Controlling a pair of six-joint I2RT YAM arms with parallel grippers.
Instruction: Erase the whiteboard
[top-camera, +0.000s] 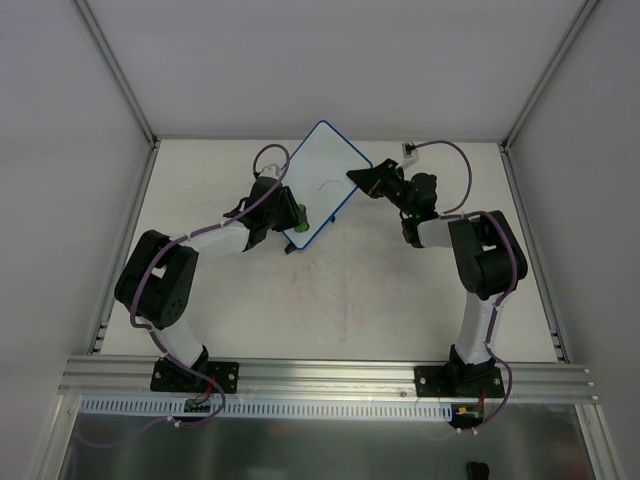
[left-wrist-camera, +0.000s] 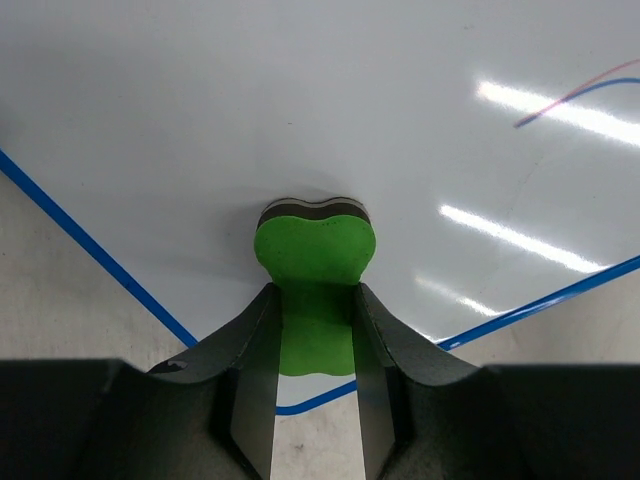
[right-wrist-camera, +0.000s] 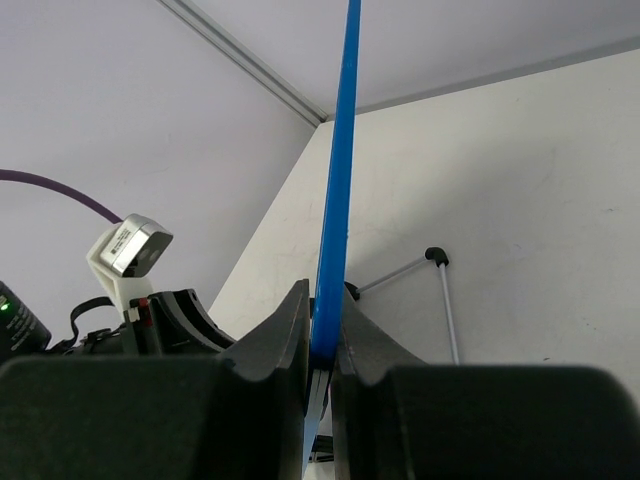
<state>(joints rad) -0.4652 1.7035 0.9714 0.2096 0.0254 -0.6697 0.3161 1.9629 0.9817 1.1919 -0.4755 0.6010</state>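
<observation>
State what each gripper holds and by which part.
Left gripper clamps the green eraser by its sides; right gripper pinches the whiteboard by its blue rim.

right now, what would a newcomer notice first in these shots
The whiteboard, far-centre on the table, with the right jaws pinching its blue rim. Then the bright green eraser in the left jaws, set against the board's white face, with a thin pen stroke nearby not yet wiped.
</observation>
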